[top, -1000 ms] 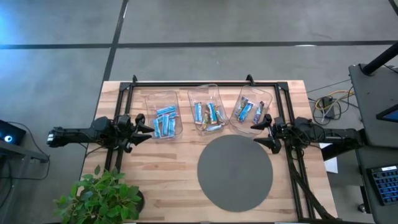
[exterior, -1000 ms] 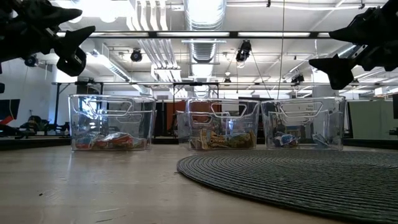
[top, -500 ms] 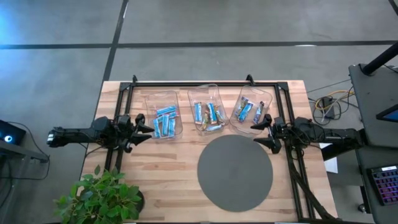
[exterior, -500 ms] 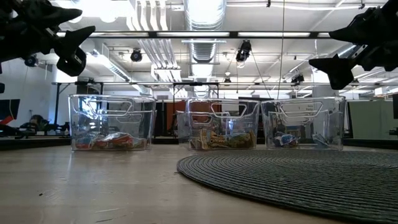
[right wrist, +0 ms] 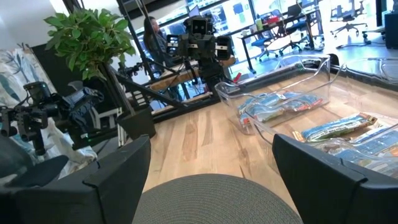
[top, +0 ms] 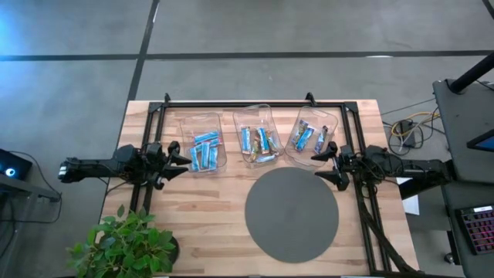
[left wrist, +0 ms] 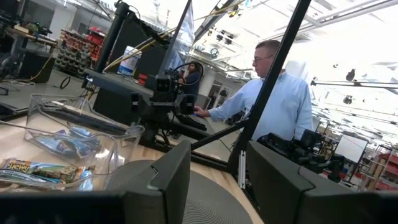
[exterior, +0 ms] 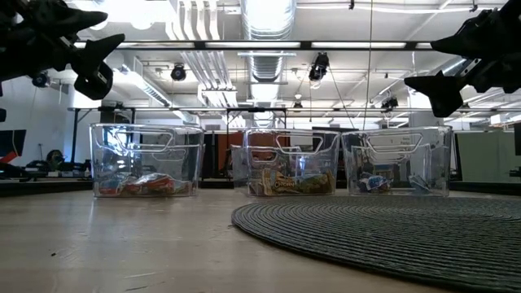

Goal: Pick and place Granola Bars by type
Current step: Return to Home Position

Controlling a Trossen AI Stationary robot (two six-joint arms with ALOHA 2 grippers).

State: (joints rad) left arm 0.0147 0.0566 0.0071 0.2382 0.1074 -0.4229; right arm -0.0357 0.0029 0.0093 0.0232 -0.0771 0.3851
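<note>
Round grey mat (top: 292,215): front of table. Left gripper (top: 184,164), right gripper (top: 316,167): fingers spread, empty, flanking the bin row. 3 clear bins (top: 255,110): Granola Bars (top: 204,150) inside, seemingly sorted. Risk: a careless retreat likely clips an outer bin.

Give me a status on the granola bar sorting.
Done: all visible granola bars lie in the three clear bins; none shows on the grey mat. In hand: nothing, left gripper and right gripper hang open, empty, at the sides. Left: no bars to sort.
</note>
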